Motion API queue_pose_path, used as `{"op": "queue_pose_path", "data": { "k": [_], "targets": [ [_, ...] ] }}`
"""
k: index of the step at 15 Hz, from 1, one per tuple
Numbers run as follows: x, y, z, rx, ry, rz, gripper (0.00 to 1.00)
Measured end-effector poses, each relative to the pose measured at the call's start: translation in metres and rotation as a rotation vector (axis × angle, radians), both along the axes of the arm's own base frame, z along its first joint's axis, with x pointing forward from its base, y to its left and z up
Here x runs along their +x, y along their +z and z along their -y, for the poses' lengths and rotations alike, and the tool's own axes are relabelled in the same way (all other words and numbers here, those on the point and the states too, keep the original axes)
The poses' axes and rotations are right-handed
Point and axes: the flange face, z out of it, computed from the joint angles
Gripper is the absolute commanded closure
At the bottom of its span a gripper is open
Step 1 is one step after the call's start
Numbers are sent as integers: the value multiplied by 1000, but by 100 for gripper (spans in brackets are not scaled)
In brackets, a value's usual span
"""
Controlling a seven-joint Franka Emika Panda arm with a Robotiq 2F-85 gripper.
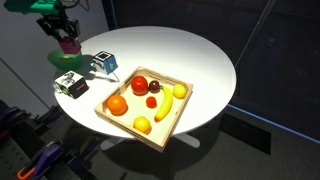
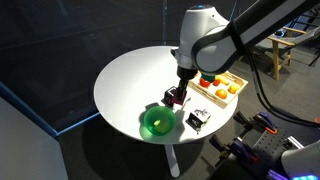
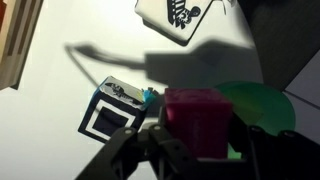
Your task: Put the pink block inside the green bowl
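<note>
My gripper (image 3: pixel 197 150) is shut on the pink block (image 3: pixel 197 118), a magenta cube held between the two fingers above the table. The green bowl (image 3: pixel 258 104) lies just beside and below the block in the wrist view, partly hidden by a finger. In both exterior views the gripper (image 1: pixel 64 40) (image 2: pixel 181 93) hangs over the table's edge area with the pink block (image 1: pixel 67 45) in it. There the green bowl (image 2: pixel 157 122) (image 1: pixel 72 60) sits close below it.
A blue-and-white cube (image 3: pixel 113 108) (image 1: pixel 103 63) stands next to the bowl. A dark grey-and-white block (image 3: pixel 178 18) (image 2: pixel 197 118) (image 1: pixel 70 85) lies near the table edge. A square wooden tray of fruit (image 1: pixel 176 112) (image 2: pixel 222 100) sits on the round white table (image 1: pixel 190 50).
</note>
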Motion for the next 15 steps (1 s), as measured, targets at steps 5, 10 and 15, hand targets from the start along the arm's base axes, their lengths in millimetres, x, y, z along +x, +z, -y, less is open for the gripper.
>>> {"op": "queue_pose_path", "data": {
  "k": [5, 10, 15],
  "targets": [
    [0, 6, -27, -40, 51, 36, 70],
    [3, 1, -53, -33, 90, 43, 70],
    [7, -15, -74, -10, 115, 55, 70]
  ]
}}
